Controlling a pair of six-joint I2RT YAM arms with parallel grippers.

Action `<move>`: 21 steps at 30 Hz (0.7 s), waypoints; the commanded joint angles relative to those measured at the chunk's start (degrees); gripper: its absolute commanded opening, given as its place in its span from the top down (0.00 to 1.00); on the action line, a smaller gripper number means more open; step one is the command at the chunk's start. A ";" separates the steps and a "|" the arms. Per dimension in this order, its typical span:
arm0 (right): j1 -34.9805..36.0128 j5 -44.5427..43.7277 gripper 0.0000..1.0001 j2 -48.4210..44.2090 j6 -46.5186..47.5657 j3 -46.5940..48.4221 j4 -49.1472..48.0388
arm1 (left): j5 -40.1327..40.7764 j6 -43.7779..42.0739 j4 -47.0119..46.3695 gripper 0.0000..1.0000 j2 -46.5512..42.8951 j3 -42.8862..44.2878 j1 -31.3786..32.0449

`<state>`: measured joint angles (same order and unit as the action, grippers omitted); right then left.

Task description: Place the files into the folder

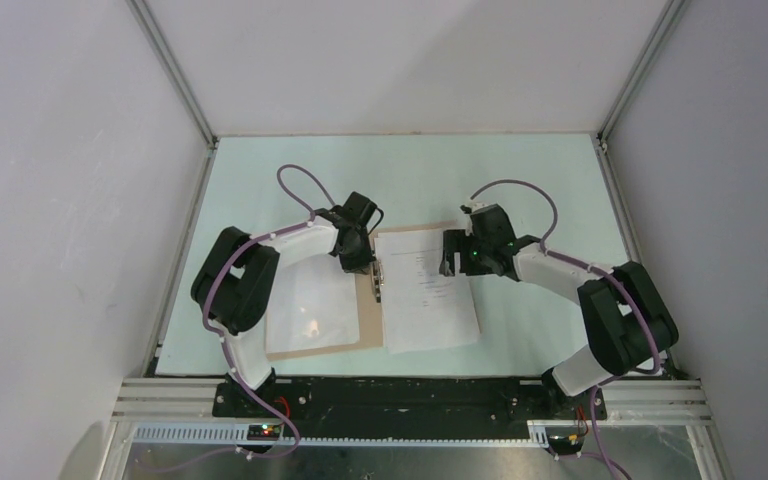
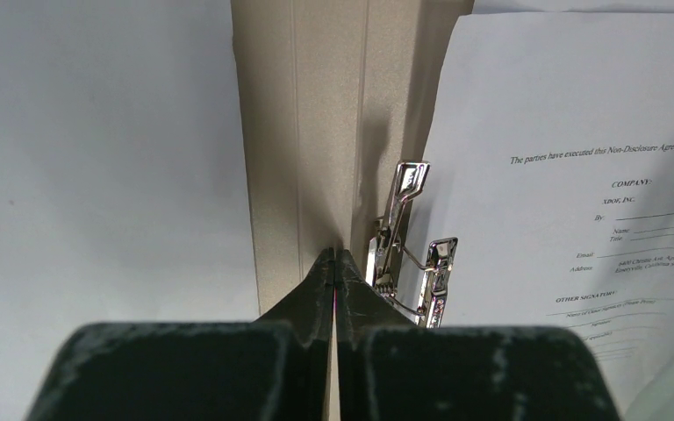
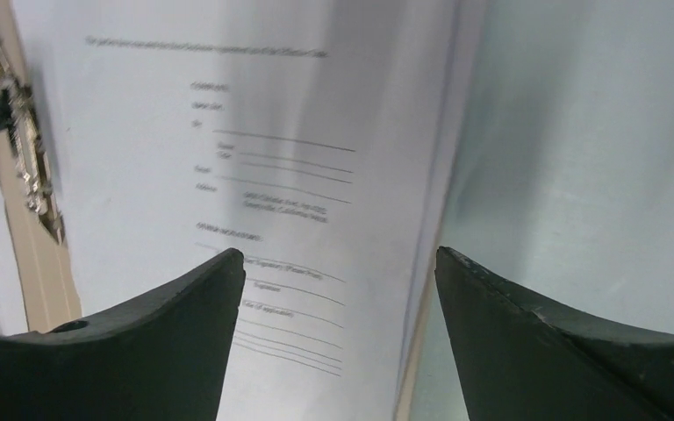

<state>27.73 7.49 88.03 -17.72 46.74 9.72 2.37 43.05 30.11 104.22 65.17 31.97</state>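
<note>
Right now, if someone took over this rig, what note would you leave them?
Left hand: shut, holding nothing, tips at the folder spine beside the metal clip.
Right hand: open, above the files, holding nothing.
Done: folder lies open; files lie on its right half.
Left: probably align the files, secure them under the clip if needed, close the folder.

files (image 3: 333, 105) print blurred (right wrist view), folder (image 2: 316, 132) cut off
</note>
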 commanded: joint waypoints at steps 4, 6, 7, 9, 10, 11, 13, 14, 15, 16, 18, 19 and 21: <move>-3.25 -6.47 0.14 -4.29 -6.83 0.49 6.92 | -0.44 0.13 -0.44 1.00 0.54 1.78 0.08; -2.76 -8.18 0.14 -6.63 -9.47 -0.49 9.70 | -0.56 0.30 -0.49 1.00 0.54 1.74 0.15; -2.28 -9.81 0.14 -8.84 -11.10 -1.03 11.46 | -0.60 0.38 -0.49 1.00 0.54 1.75 0.21; -0.08 -11.84 0.14 -12.54 -13.88 -3.15 14.20 | -0.69 0.51 -0.53 1.00 0.63 1.72 0.31; 1.77 -12.34 0.14 -13.63 -14.91 -4.71 15.16 | -0.70 0.60 -0.55 1.00 0.67 1.76 0.41; 2.89 -13.58 0.14 -15.75 -17.18 -6.26 17.11 | -0.77 0.66 -0.53 1.00 0.77 1.80 0.48; 7.70 -15.37 0.14 -18.66 -20.89 -8.73 19.62 | -0.79 0.91 -0.59 1.00 0.87 1.82 0.61; 8.79 -15.69 0.14 -20.43 -22.07 -9.50 20.20 | -0.79 1.01 -0.58 1.00 0.88 1.85 0.72; 11.52 -16.26 0.14 -21.36 -24.62 -11.11 20.92 | -0.75 1.04 -0.53 1.00 0.96 1.77 0.77; 12.51 -16.44 0.14 -22.91 -26.95 -11.87 21.08 | -0.67 1.13 -0.57 1.00 0.92 1.79 0.83; 15.48 -16.87 0.14 -24.14 -29.92 -13.46 21.30 | -0.59 1.22 -0.62 1.00 0.95 1.58 0.83; 17.13 -17.41 0.14 -24.31 -30.63 -14.10 21.22 | -0.60 1.24 -0.64 1.00 0.97 1.51 0.84; 18.95 -17.99 0.14 -24.16 -32.33 -14.44 20.84 | -0.68 1.25 -0.66 1.00 1.06 1.46 0.96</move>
<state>43.46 -6.52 64.84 -42.63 33.12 29.19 2.15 43.53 30.04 104.38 65.28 32.38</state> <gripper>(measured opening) 0.862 0.003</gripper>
